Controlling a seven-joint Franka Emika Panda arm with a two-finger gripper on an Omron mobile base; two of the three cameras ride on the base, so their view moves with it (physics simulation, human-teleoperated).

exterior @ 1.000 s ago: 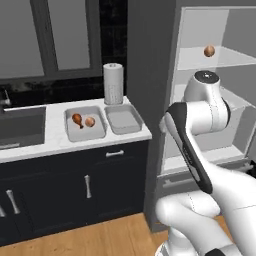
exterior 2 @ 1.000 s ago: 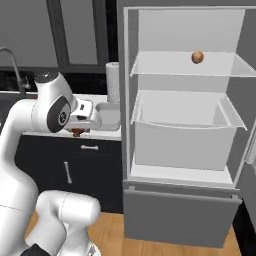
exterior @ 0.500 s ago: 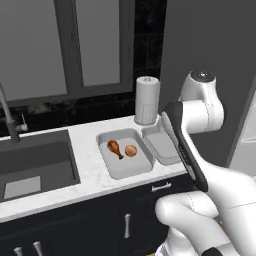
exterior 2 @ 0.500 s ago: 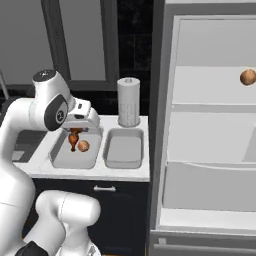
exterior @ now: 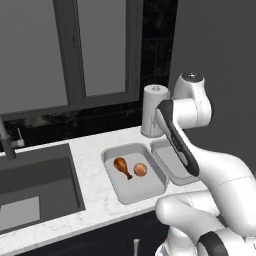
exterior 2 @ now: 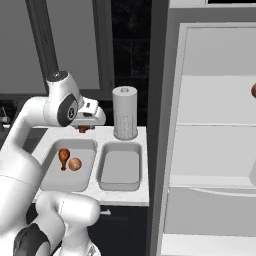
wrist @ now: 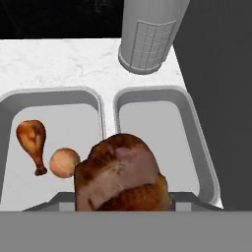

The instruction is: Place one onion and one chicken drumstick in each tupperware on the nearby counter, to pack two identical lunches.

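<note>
White marble counter (exterior: 95,200) has slid in close beneath the left base view, where a second ago it sat farther off beside the open fridge; the base has driven up to it, so the packing spot is now within reach. On it lie two grey tupperware trays: the left tupperware (exterior: 112,186) already holds a drumstick (exterior: 122,166) and an onion (exterior: 140,170) lying just apart, while the right tupperware (exterior: 162,161) is half hidden behind the arm.

From the right base view, the gripper (exterior 2: 83,128) hangs above the counter behind the left tray, something brown pinched under it. The right tray there is bare, a paper towel roll (exterior 2: 125,113) upright behind it, and a brown item (exterior 2: 253,91) sits on a fridge shelf at the edge.

Looking down the hand view, the claw is clamped on a second chicken drumstick (wrist: 123,174), glossy, browned, bulky end toward the camera. It hovers over the divide between the trays, so I judge it needs shifting over the empty one.
</note>
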